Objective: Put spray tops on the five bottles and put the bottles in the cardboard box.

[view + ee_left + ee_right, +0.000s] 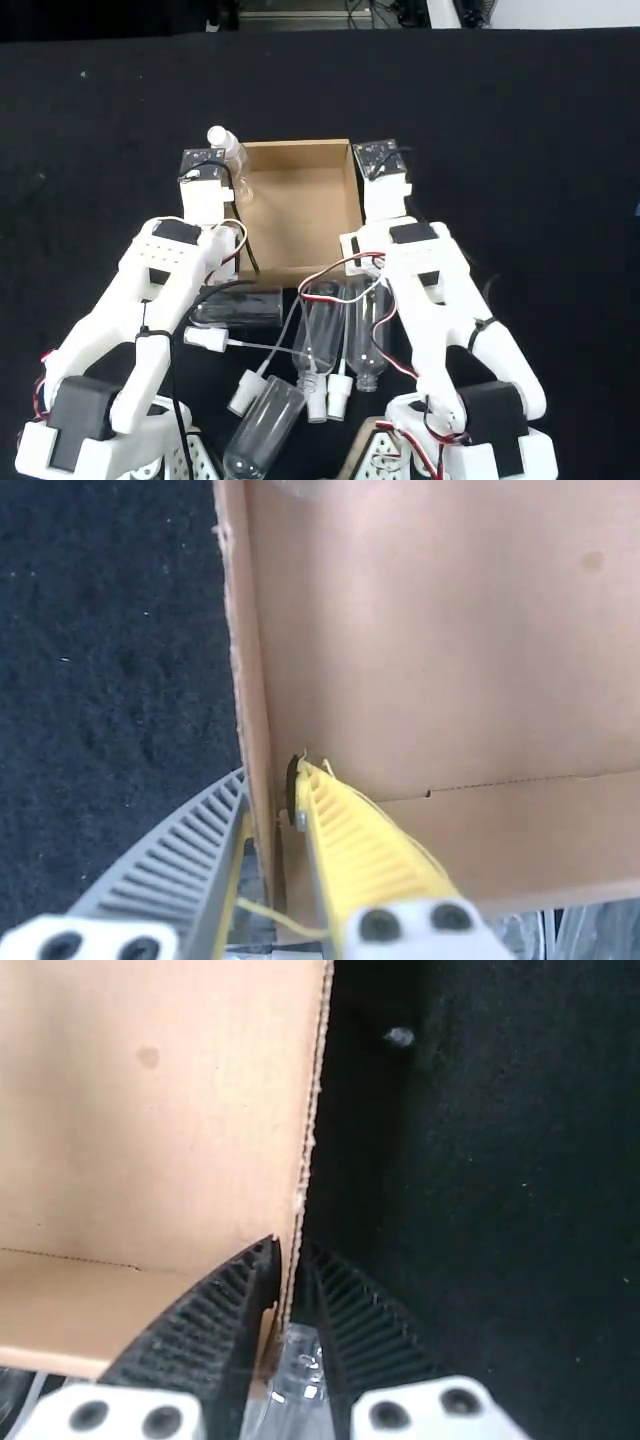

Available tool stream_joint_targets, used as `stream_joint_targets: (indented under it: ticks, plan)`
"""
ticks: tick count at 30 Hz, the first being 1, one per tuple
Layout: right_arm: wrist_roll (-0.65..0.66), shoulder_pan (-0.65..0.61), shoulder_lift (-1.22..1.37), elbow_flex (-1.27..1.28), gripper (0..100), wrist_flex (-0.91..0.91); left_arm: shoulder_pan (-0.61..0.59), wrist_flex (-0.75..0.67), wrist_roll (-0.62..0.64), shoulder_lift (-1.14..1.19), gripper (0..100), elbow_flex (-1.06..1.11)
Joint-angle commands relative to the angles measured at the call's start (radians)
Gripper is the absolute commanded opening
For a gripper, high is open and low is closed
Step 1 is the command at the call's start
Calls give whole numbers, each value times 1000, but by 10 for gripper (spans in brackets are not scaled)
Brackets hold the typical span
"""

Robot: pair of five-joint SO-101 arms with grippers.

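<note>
Surface: black cloth table (520, 120). Upper centre of the high view, the left gripper (270, 775) has its grey and yellow fingers closed almost together, pinching the left wall of the open brown cardboard box (300, 200). One clear plastic bottle with white spray top (226, 150) leans at the box's upper-left corner; I cannot tell whether it is inside or outside. The right gripper (288, 1250) has its black fingers pinching the right wall likewise. Lower centre, four clear bottles (262, 430) lie flat, with white spray tops with thin dip tubes (205, 338) loose among them; whether any is seated is unclear.

Judgement: the bottles are empty, so light, thin-walled, slick and prone to roll. Grip one mid-body with a gentle squeeze, and hold a top by its collar, not its tube.
</note>
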Motion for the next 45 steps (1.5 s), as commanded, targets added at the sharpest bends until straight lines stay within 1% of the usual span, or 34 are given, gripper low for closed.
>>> stream_joint_targets:
  ticks: [1,4,6,9,11,13,17,20,23,28,35,38,41,45]
  plan:
    - [11,9,-13,-74,11,3,21,11,0,-17,66,-50]
    - [9,5,-13,-74,18,2,18,11,-2,-17,66,-50]
    - [5,3,-13,-85,57,2,15,11,-2,-17,71,-51]
    - [6,3,-13,-102,113,2,13,11,-2,-17,144,-51]
    - [5,2,-13,-113,116,2,13,11,-2,-18,202,-51]
    - [8,-17,-13,-116,117,2,12,11,-2,-18,238,-51]
    - [11,-69,-13,-128,120,2,10,12,-2,-18,241,-64]
    - [9,-74,-15,-153,121,11,-24,14,-2,-18,241,-79]
    - [11,-64,-54,-151,121,12,-68,71,-2,-18,241,-131]
    - [11,-63,-188,-114,121,41,-87,176,-2,-18,241,-231]
    - [12,-61,-320,-45,121,38,-87,199,-5,-18,241,-278]
    - [5,-55,-346,-42,121,46,-87,230,-74,-18,241,-282]
    - [5,-20,-349,-33,121,38,-113,278,-117,-21,241,-300]
    - [3,29,-349,-31,121,41,-197,361,-186,-54,241,-380]
